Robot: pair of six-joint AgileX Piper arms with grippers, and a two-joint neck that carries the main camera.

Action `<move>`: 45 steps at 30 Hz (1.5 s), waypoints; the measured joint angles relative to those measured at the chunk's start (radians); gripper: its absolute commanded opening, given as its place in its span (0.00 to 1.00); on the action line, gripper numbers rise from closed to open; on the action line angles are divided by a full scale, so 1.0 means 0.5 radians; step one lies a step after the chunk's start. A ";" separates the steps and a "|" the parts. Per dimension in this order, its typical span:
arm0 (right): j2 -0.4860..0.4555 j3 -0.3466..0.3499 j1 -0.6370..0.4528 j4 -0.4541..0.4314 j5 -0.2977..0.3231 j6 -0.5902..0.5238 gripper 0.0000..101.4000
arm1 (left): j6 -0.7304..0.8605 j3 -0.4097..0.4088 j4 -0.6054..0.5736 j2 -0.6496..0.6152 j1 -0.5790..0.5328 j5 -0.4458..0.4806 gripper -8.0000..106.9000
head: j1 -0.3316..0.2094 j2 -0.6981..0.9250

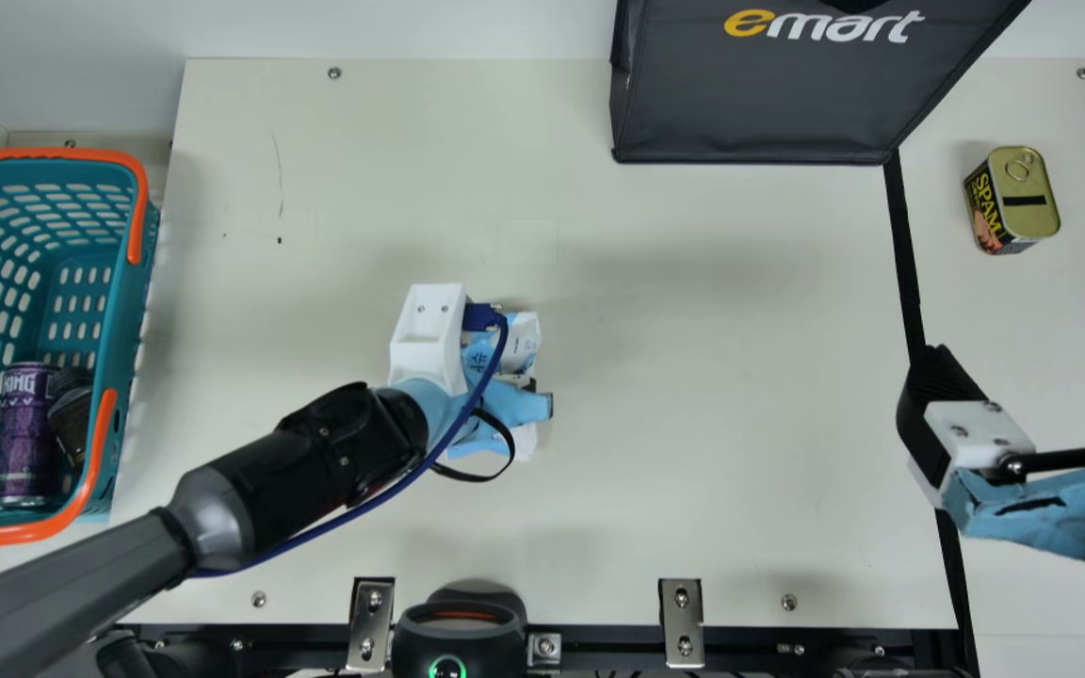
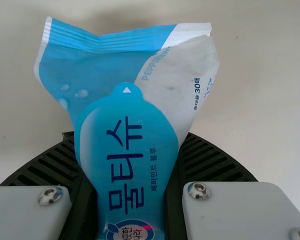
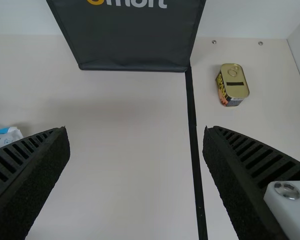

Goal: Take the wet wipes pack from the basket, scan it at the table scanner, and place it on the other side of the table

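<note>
The wipes pack (image 2: 125,150) is in the left gripper (image 1: 514,405), above the table (image 1: 693,377) and straight past the scanner (image 1: 458,640). Both ribbed fingers press on the pack from its two sides, and its wide, crimped end sticks out beyond them. To the left of the scanner and farther up the table is the teal basket (image 1: 128,320) with orange handles; in it a purple drink can (image 1: 24,428) lies beside a dark container (image 1: 72,419). Off to the scanner's right is the right gripper (image 1: 1023,363), its fingers wide apart with nothing between them. Farther from the scanner, up and to the right, are a dark bag (image 1: 759,104), a black strip (image 1: 905,254) and, past the strip, a golden-topped meat tin (image 1: 1032,198).
</note>
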 measured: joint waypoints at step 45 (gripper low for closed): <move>0.000 0.000 0.000 0.000 0.000 0.000 0.94 | 0.783 -0.321 -0.815 0.045 0.168 0.850 0.00 | 0.000 0.000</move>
